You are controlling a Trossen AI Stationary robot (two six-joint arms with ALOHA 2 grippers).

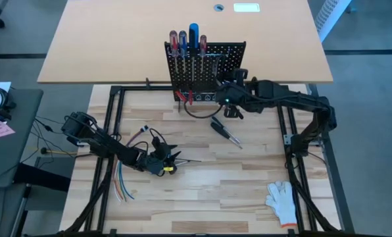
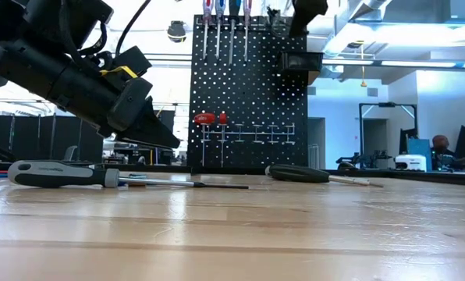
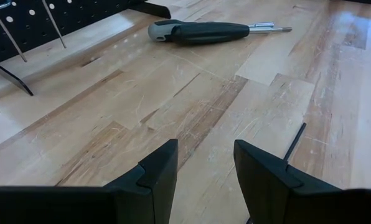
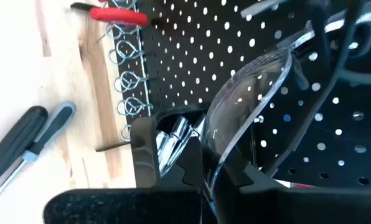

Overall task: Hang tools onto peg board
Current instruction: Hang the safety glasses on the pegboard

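The black peg board (image 1: 206,69) stands upright at the table's far side, with red- and blue-handled screwdrivers (image 1: 186,39) stuck in its top and red-handled tools with thin straight shafts hung low on it. My right gripper (image 1: 230,99) is at the board's upper right, by the small black bin (image 2: 295,61), shut on clear safety glasses (image 4: 254,93). My left gripper (image 1: 164,160) is open and empty, low over a black-and-grey-handled screwdriver (image 2: 57,173) that lies flat on the table. A second dark-handled screwdriver (image 1: 225,131) lies flat mid-table. My right gripper holds the clear glasses by the lower edge of the lens (image 4: 213,165), which runs in between its two fingers. The glasses stand up in front of the fingers, clear of the table and close against the peg board's face (image 4: 235,50). The fingers hide the place of contact.
A bundle of coloured wires (image 1: 123,184) lies at the near left and a white glove (image 1: 281,201) at the near right. A row of wire hooks (image 4: 128,81) runs along the board's lower part. Bare wood lies between the two grippers.
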